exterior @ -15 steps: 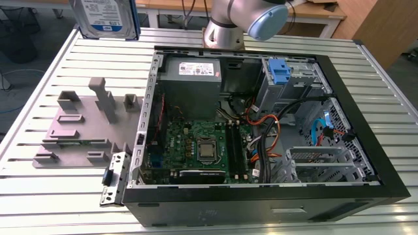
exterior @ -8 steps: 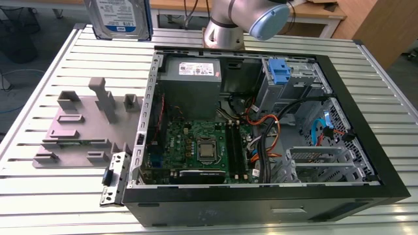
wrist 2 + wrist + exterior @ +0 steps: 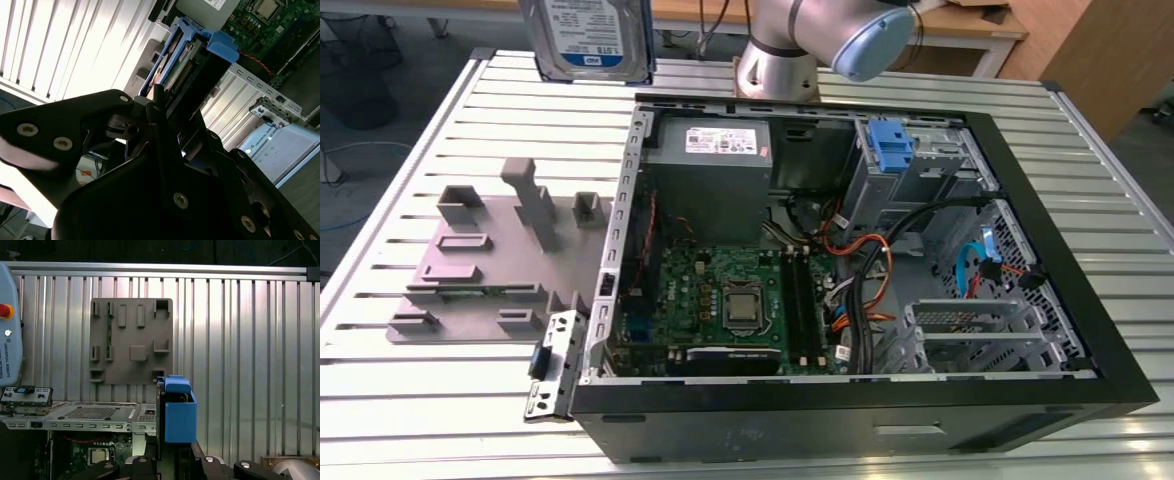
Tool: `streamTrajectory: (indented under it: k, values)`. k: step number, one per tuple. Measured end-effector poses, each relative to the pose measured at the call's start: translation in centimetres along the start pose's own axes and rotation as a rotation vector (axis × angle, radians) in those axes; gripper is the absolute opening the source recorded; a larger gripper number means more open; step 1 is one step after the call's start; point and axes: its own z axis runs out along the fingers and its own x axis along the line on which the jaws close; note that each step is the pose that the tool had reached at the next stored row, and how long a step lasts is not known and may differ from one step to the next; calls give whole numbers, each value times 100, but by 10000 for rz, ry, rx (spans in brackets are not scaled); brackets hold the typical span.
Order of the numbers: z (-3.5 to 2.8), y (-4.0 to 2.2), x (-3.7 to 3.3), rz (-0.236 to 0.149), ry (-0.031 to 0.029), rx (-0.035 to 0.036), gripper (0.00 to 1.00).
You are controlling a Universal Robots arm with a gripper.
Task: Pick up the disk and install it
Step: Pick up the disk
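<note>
Open computer case (image 3: pixel 854 415) on slatted table (image 3: pixel 427 400); grey fixture plate (image 3: pixel 467 285) beside it; power supply (image 3: pixel 720 175) inside.

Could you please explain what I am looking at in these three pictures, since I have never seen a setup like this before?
This is one robot arm, silver-grey with light blue joint caps, carrying a black gripper at its end. The exterior view comes from a camera off the arm; both wrist views come from cameras riding on it. On the ribbed aluminium table lie an open black computer case and, at the exterior view's left, a grey plastic fixture plate. The gripper is closed on the disk, a flat silver-grey hard drive with a white-and-blue label and blue plastic rails, held in the air outside the case.
</note>
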Motion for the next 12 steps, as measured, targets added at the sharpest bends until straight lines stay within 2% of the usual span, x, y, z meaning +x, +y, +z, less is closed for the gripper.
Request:
streamTrajectory:
  k: [12]
  values:
    - [1,-348,0,1,0,0,35]
